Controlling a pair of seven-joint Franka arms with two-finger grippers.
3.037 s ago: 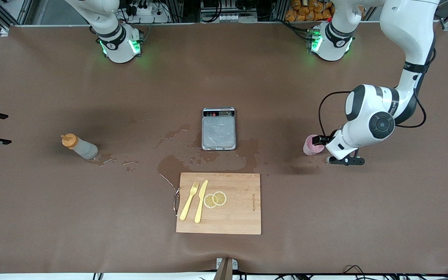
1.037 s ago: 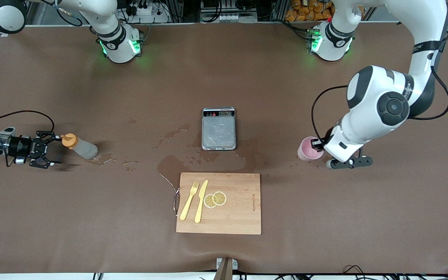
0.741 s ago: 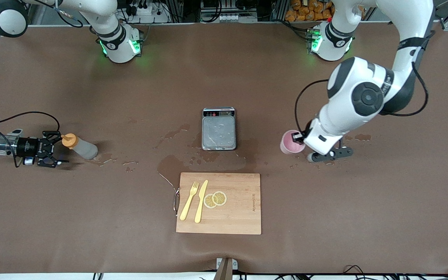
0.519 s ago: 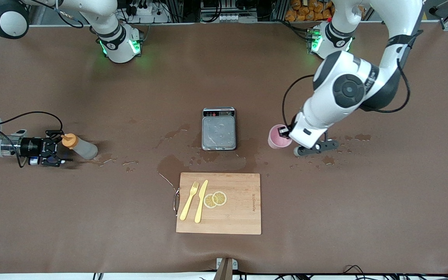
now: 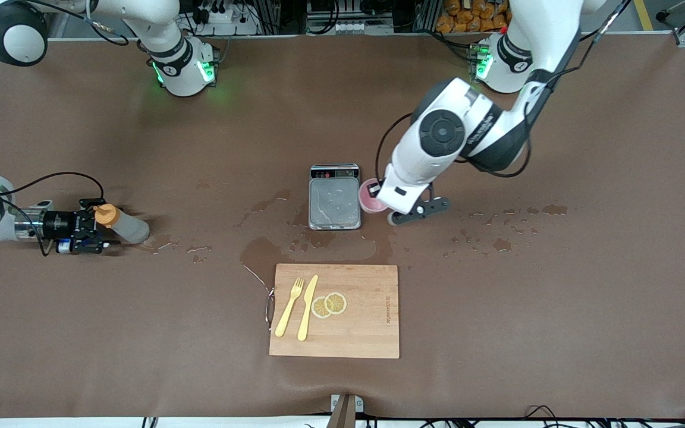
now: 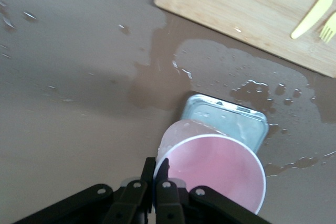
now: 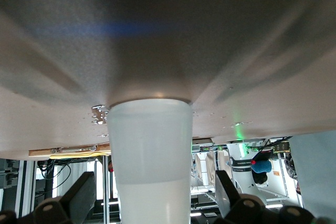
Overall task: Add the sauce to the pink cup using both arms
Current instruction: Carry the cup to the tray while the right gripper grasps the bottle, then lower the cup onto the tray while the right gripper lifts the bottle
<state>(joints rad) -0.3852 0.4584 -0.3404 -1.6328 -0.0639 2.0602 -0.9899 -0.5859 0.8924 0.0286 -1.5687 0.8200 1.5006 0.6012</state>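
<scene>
Sauce (image 5: pixel 121 224) stood upright at the middle left of the front view, its orange cap between the spread fingers of the right gripper (image 5: pixel 94 229), which gripped nothing. Near centre, the left gripper (image 5: pixel 380 199) was pinched shut on the rim of the pink cup (image 5: pixel 371 197), just beside the scale (image 5: pixel 335 197). Left wrist view: the cup (image 6: pixel 212 170) filled the lower middle, partly over the scale (image 6: pixel 231 118). Right wrist view: the bottle (image 7: pixel 151 156) stood at centre between wide-open fingers (image 7: pixel 79 199)

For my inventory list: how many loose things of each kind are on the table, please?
Squeeze bottle: 1
Pink cup: 1
Scale: 1
Cutting board: 1
Fork: 1
Knife: 1
Lemon slices: 2
Total: 8
</scene>
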